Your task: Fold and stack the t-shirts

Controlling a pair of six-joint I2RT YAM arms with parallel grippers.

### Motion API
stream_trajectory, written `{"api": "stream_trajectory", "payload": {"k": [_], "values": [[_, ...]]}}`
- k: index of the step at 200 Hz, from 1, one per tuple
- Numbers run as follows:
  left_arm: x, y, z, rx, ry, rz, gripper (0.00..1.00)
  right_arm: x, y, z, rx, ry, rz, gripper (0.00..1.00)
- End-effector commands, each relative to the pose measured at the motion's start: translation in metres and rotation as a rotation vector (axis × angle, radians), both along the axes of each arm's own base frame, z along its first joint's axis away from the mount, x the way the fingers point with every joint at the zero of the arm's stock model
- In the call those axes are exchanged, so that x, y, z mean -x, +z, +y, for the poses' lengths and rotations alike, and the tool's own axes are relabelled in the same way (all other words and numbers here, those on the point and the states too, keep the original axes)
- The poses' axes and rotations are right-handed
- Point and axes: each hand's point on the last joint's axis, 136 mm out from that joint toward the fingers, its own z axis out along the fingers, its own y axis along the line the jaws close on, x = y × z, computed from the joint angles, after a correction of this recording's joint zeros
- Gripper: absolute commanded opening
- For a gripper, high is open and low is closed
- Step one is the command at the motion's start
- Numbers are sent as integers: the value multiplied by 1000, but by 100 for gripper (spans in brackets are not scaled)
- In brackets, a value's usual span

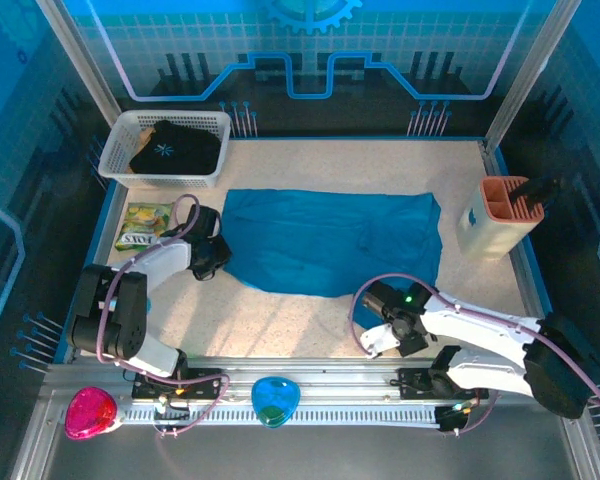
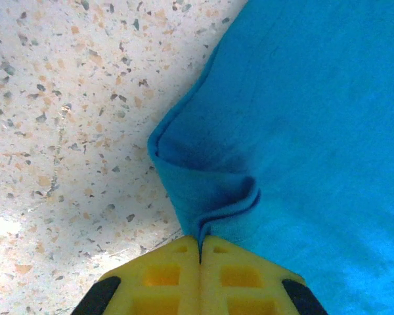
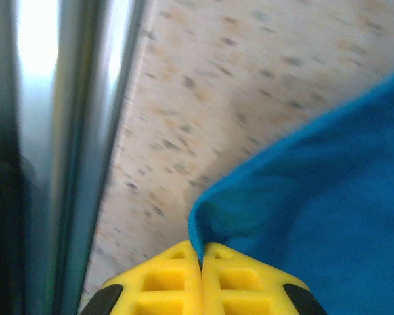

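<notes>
- Left gripper (image 2: 199, 244) — clamped on a bunched corner of the teal t-shirt (image 1: 330, 240), spread mid-table for folding.
- Right gripper (image 3: 201, 254) — pinching its near hem.
- Black t-shirt (image 1: 170, 150) — lies in the basket (image 1: 180, 115).

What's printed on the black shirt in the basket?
A small pale starburst on the black shirt, clearest in the top view.

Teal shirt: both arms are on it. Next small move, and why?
Probably lift both arms together a little, to peel the near edge off the table. The left fingers are shut on a bunched fold at the left side of the teal shirt, the right fingers are shut on its near edge, and the rest lies spread flat, so the fold looks ready to start.
</notes>
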Motion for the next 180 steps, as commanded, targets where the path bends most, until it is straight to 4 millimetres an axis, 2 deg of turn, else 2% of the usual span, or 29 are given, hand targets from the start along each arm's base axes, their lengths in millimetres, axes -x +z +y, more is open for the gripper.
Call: {"api": "stream_trajectory", "payload": {"k": [1,43,89,136,151,155,180], "values": [[3,9,-2,-4,-34,-8,0,-32,35,1,-51,-66,-157,0],[-3,19,-3,0,-35,-6,0,-103,97,7,-206,-243,-491,0],[-16,38,9,-71,-14,-23,0,-178,147,0,-293,-485,-765,0],[-38,52,25,-164,8,-4,0,-235,166,-22,-302,-636,-908,0],[-47,54,28,-173,16,-2,0,-247,166,-28,-317,-682,-930,0],[-50,55,28,-176,15,-4,0,-254,177,-28,-341,-693,-951,0],[-64,53,29,-187,20,9,0,-274,183,-32,-389,-734,-983,0]]}}
